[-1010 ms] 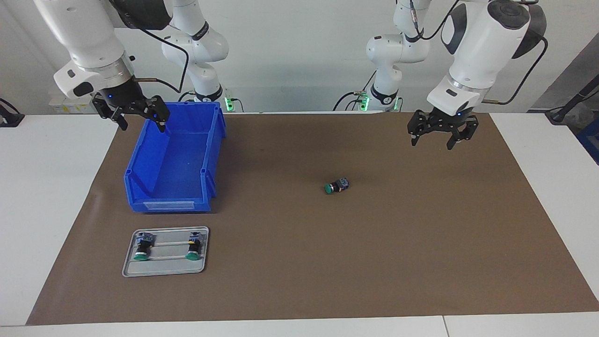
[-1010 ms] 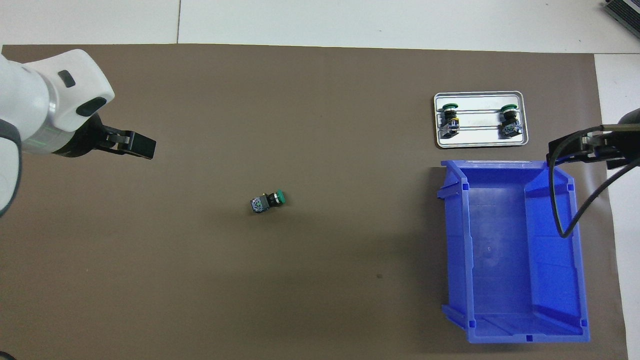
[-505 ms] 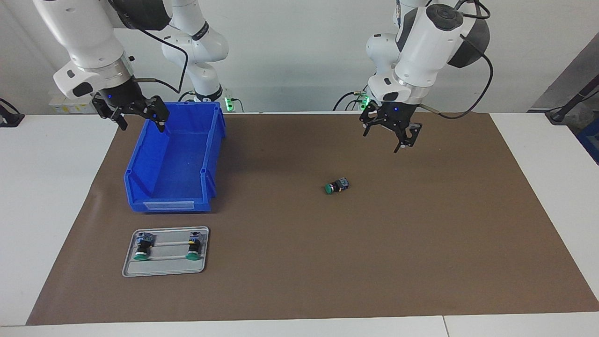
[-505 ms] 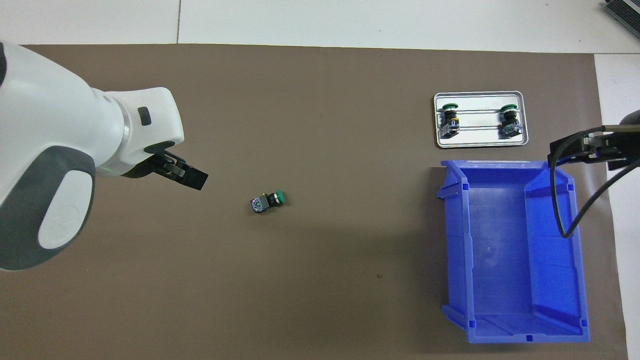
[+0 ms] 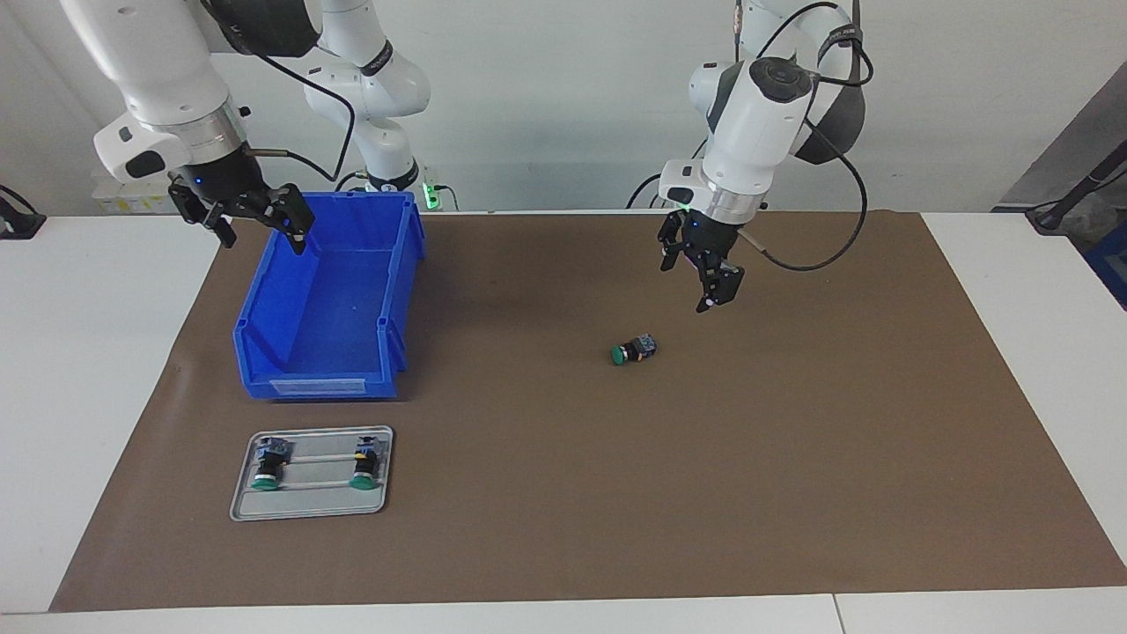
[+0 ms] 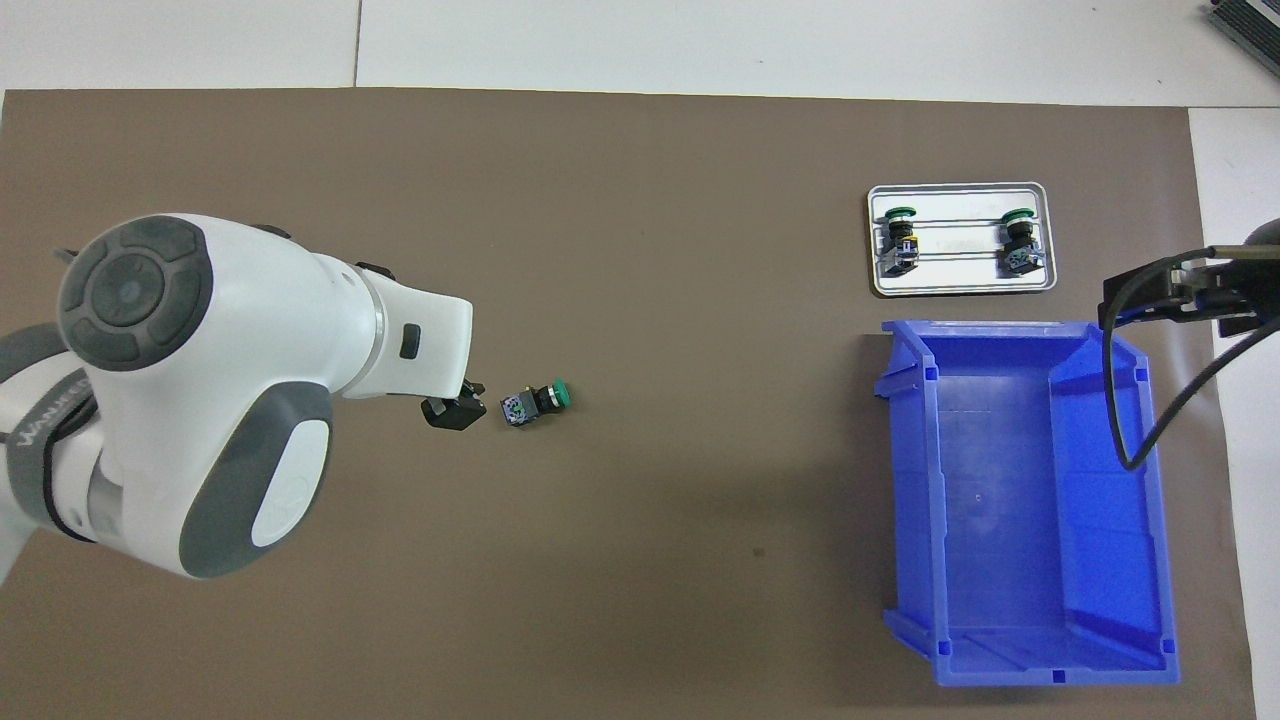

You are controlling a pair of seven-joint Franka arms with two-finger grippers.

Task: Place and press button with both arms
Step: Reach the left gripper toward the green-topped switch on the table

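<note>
One button [image 5: 634, 350] [image 6: 537, 402], with a green cap, black body and blue end, lies on its side on the brown mat. My left gripper [image 5: 691, 283] [image 6: 452, 410] hangs open in the air over the mat just beside the button's blue end, toward the left arm's end of the table, touching nothing. In the overhead view the wrist hides most of it. My right gripper [image 5: 261, 236] [image 6: 1135, 300] waits open and empty above the rim of the blue bin [image 5: 317, 385] [image 6: 910, 480].
A grey metal tray [image 5: 308, 511] [image 6: 960, 287] lies farther from the robots than the bin and carries two more green-capped buttons [image 5: 264, 467] [image 5: 363, 465]. The bin holds nothing that shows. A brown mat [image 5: 792, 484] covers the white table.
The left arm has swung from the left arm's end of the table toward the middle, lowered and turned its gripper, which now hangs beside the button. The right arm has barely moved.
</note>
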